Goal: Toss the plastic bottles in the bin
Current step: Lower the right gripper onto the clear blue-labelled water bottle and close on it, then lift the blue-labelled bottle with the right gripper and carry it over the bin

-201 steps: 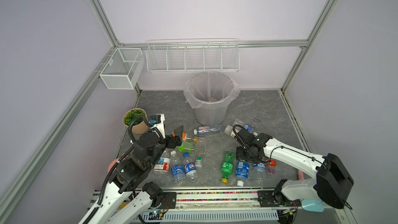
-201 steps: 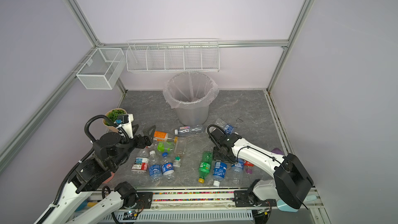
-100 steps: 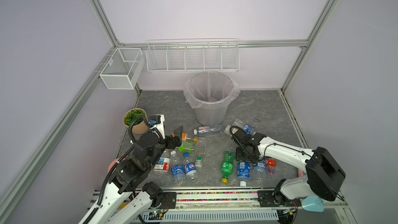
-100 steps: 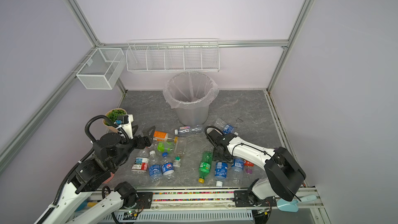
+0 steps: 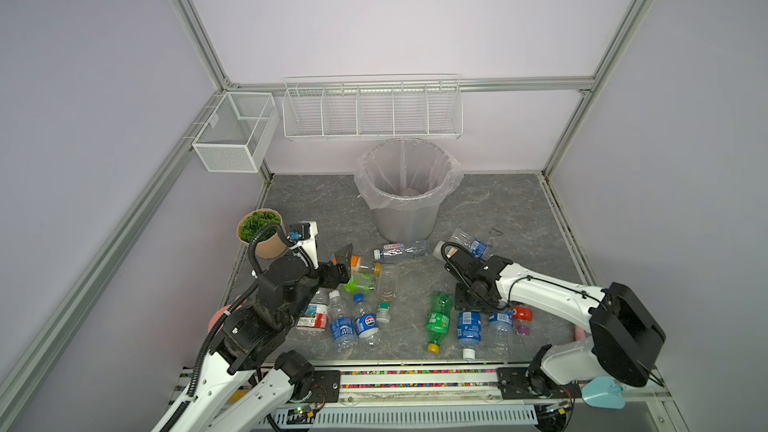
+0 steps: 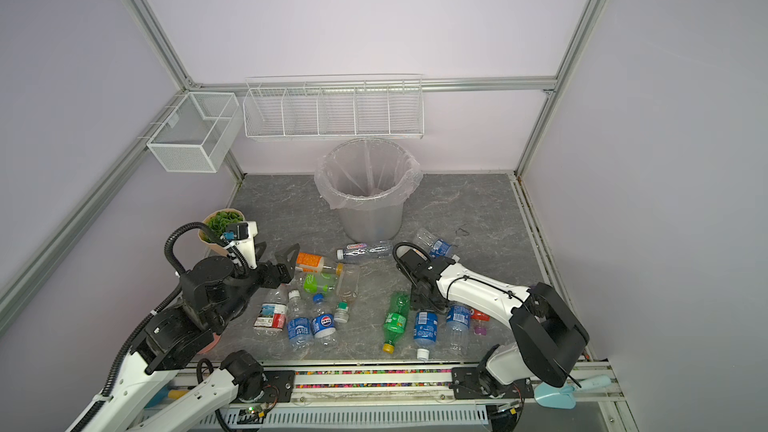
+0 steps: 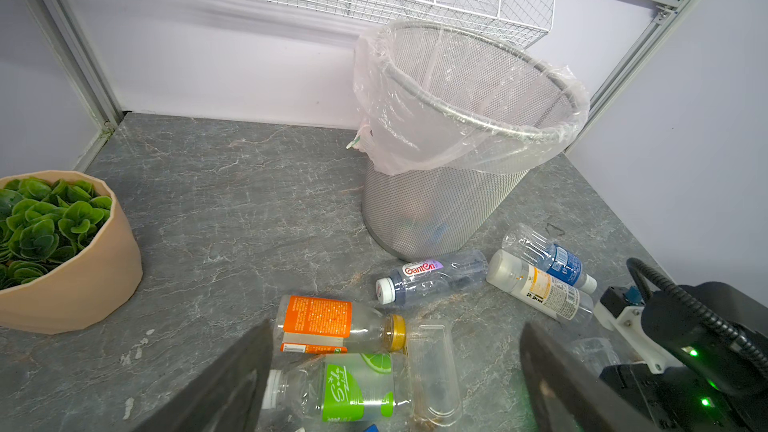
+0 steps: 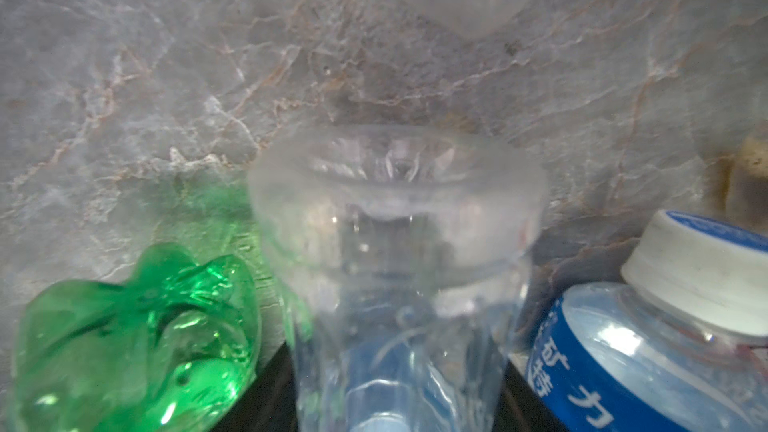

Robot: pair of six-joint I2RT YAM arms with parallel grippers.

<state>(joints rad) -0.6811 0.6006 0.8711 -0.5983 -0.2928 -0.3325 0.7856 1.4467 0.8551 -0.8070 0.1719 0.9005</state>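
Note:
Several plastic bottles lie on the grey floor in front of the bin (image 5: 405, 218) (image 6: 370, 222) (image 7: 428, 209), a grey bucket lined with a clear bag. My right gripper (image 5: 471, 305) (image 6: 426, 303) points down and is shut on a clear blue-label bottle (image 5: 469, 328) (image 8: 395, 243). That bottle lies between a green bottle (image 5: 438, 317) (image 8: 137, 334) and another blue-label one (image 8: 648, 359). My left gripper (image 5: 345, 268) (image 7: 395, 376) hangs open over an orange-label bottle (image 7: 318, 317) and a lime-label bottle (image 7: 353, 388), touching neither.
A tan pot with a green plant (image 5: 262, 234) (image 7: 62, 251) stands left of my left arm. White wire baskets (image 5: 372, 110) (image 5: 235, 130) hang on the back and left walls above the bin. More bottles (image 5: 353, 326) lie along the front edge.
My right gripper has shifted left and down onto the blue-label bottle, and its jaws have narrowed around it. The left arm has stayed still.

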